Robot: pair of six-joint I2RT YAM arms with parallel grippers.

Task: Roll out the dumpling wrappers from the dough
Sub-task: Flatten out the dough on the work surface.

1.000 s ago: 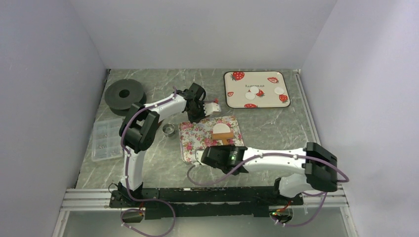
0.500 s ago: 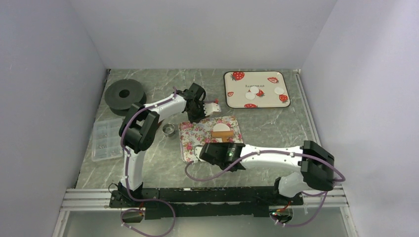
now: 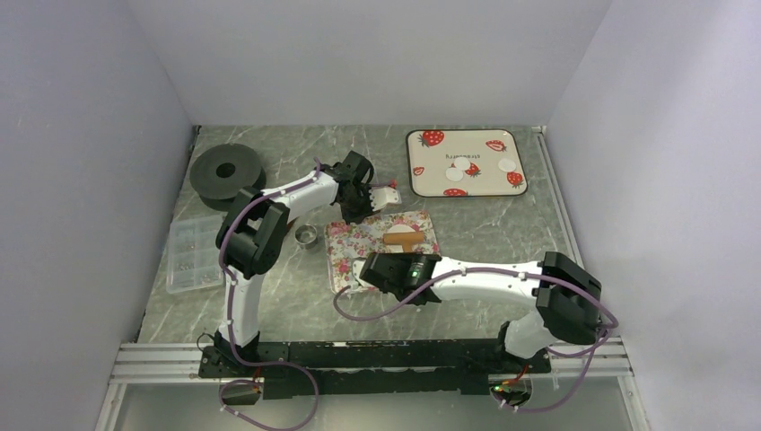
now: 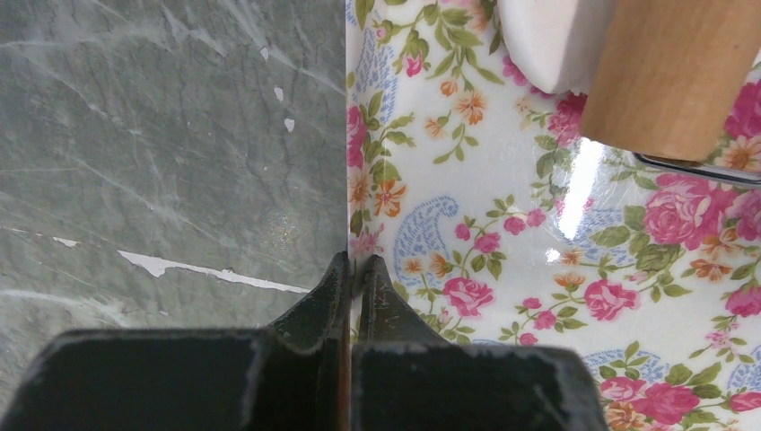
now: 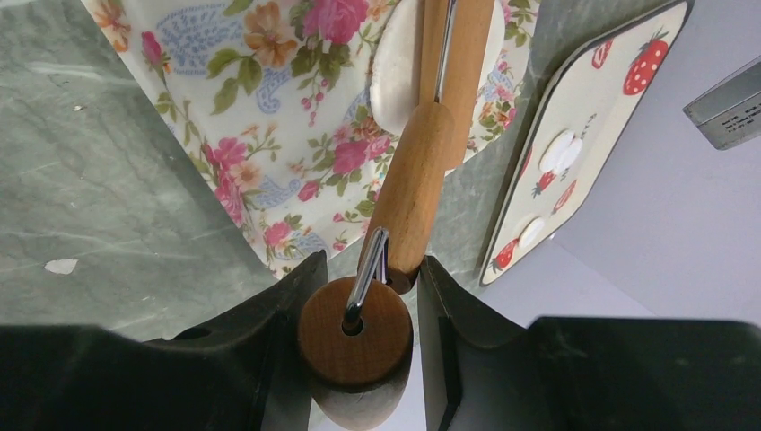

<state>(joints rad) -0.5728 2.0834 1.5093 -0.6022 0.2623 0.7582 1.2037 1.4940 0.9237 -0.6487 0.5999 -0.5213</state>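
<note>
A wooden rolling pin (image 3: 404, 239) lies across the floral mat (image 3: 359, 244). My right gripper (image 3: 401, 263) is shut on its wooden near end (image 5: 354, 337). In the right wrist view the white dough (image 5: 392, 85) shows beside the rolling pin's shaft (image 5: 417, 189). The left wrist view has the dough (image 4: 547, 40) under the rolling pin (image 4: 682, 72). My left gripper (image 4: 354, 262) is shut, its tips at the mat's edge (image 4: 350, 135); from above it (image 3: 359, 205) sits at the mat's far left corner. Three dumpling wrappers (image 3: 456, 174) lie on the strawberry tray (image 3: 431, 180).
A small metal ring cutter (image 3: 307, 235) stands left of the mat. A black disc (image 3: 226, 171) sits at the far left. A clear compartment box (image 3: 193, 254) lies near the left wall. The strawberry tray (image 5: 583, 117) is to the mat's far right.
My right arm has pushed the rolling pin away from the bases; it now covers the white dough that showed beyond it earlier. The left arm has not moved.
</note>
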